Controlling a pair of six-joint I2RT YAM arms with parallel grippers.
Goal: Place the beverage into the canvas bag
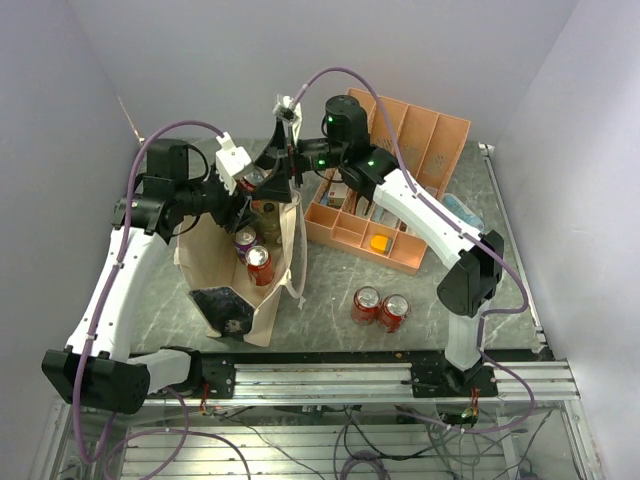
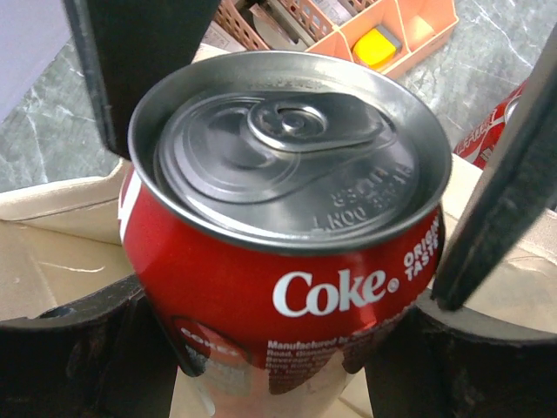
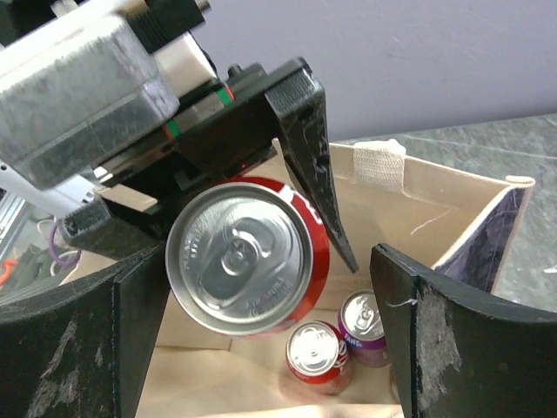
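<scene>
The cream canvas bag [image 1: 268,310] stands open at the left of the table, with its dark panel [image 1: 225,305] at the near end. My left gripper [image 1: 262,198] is shut on a red Coke can [image 2: 287,287] and holds it over the bag's far end, above the opening. In the right wrist view the held can [image 3: 248,261] hangs above the bag's floor [image 3: 218,374]. A red can [image 3: 318,353] and a purple can [image 3: 365,318] stand inside the bag. My right gripper [image 1: 288,160] is open at the bag's far rim, with its fingers [image 3: 435,340] spread wide.
Two red cans [image 1: 367,303] [image 1: 393,311] stand on the table to the right of the bag. The orange-pink divided organizer [image 1: 425,140] sits at the back right and holds a yellow item [image 1: 379,242]. Grey walls close in the left, back and right.
</scene>
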